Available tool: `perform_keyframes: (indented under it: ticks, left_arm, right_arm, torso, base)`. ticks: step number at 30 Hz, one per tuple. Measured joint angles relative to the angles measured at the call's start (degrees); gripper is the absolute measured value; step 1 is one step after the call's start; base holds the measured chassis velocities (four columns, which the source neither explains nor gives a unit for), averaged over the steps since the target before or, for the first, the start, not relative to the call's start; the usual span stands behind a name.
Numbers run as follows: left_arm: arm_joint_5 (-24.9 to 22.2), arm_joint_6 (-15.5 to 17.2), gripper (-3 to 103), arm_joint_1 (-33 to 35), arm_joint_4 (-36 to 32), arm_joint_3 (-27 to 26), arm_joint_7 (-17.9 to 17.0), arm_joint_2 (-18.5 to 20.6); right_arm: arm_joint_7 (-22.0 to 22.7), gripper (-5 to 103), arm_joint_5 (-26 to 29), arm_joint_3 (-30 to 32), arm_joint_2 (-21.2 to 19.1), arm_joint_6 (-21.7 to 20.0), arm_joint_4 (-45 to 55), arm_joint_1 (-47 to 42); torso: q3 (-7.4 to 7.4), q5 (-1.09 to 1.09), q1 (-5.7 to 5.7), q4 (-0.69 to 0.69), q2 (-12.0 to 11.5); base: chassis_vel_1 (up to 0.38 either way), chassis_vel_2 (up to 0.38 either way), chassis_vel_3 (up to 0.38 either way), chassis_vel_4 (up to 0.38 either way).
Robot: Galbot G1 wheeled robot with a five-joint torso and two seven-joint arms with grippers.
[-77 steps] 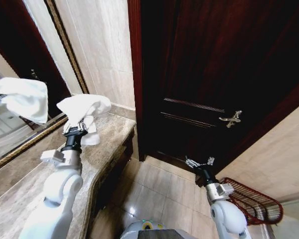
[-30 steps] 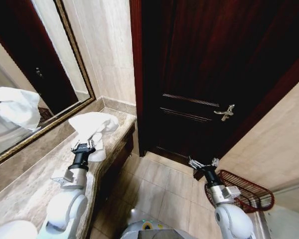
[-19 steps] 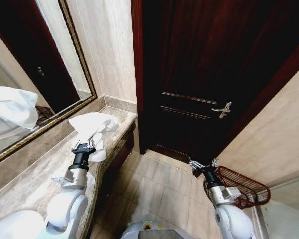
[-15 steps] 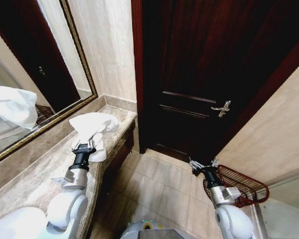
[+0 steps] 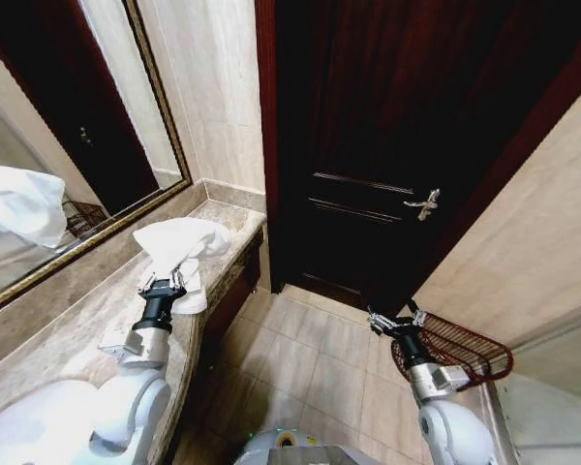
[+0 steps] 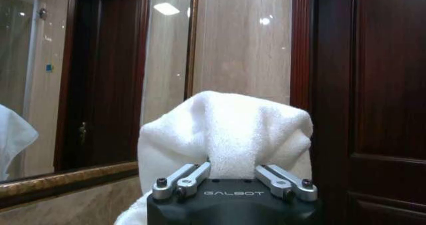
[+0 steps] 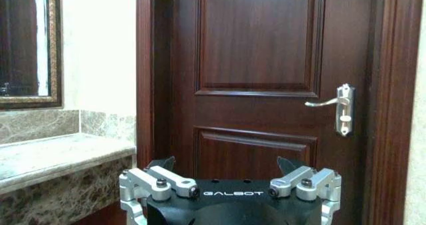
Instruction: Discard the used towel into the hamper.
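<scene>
A white towel [image 5: 179, 244] hangs bunched in my left gripper [image 5: 163, 285], held up above the marble counter [image 5: 73, 329] at the left. From the left wrist the towel [image 6: 226, 135] bulges out between the shut fingers [image 6: 189, 177] of the left gripper [image 6: 232, 177]. The hamper [image 5: 455, 349], a dark reddish-brown open-weave basket, stands on the floor at the lower right by the wall. My right gripper [image 5: 394, 321] is open and empty, just left of the hamper's rim. In the right wrist view the right gripper [image 7: 230, 182] faces the door with fingers spread.
A dark wooden door [image 5: 387, 145] with a metal handle [image 5: 421, 204] stands ahead. A framed mirror [image 5: 58, 155] lines the left wall above the counter. Tiled floor [image 5: 310, 358] lies between the counter and the hamper.
The whole head view has shifted, so the camera has turned: the door and hamper sit further left and higher. The right arm keeps its pose; the left has moved down a little, still holding the towel.
</scene>
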Motion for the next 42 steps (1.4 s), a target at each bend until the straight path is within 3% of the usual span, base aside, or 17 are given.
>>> perform_keyframes:
  ticks: [11, 33, 40, 42]
  left_arm:
    - [0.8, 0.0, 9, -0.1, 0.2, 0.1, 0.4, -0.2]
    - [2.7, -1.7, 9, 0.0, 1.5, 0.5, 2.5, -0.6]
    - [1.6, -2.3, 9, 0.2, 1.7, 0.6, 4.0, -0.6]
    - [-0.8, -2.4, 9, -0.1, 2.4, 0.7, 6.0, 0.2]
  right_arm:
    - [0.0, 100, 0.0, -0.1, 0.2, 0.7, -0.6, 0.5]
    - [1.0, 100, 0.0, 0.1, 0.6, 0.8, -0.2, 0.7]
    - [1.3, 100, -0.1, 0.1, 0.8, 0.8, -0.1, 0.7]
    - [1.3, 100, -0.1, 0.1, 0.9, 0.8, 0.0, 0.7]
  torso:
    - [-0.02, 0.01, -0.05, 0.0, 0.0]
    - [0.0, 0.01, 0.0, 0.01, 0.0]
    - [0.0, 0.0, 0.0, 0.01, 0.0]
    - [0.0, 0.01, 0.0, 0.01, 0.0]
  base:
    - [0.107, -0.097, -0.1, 0.104]
    - [-0.028, -0.022, -0.02, -0.031]
    - [-0.103, -0.078, -0.099, -0.084]
    - [-0.102, -0.101, -0.109, -0.104]
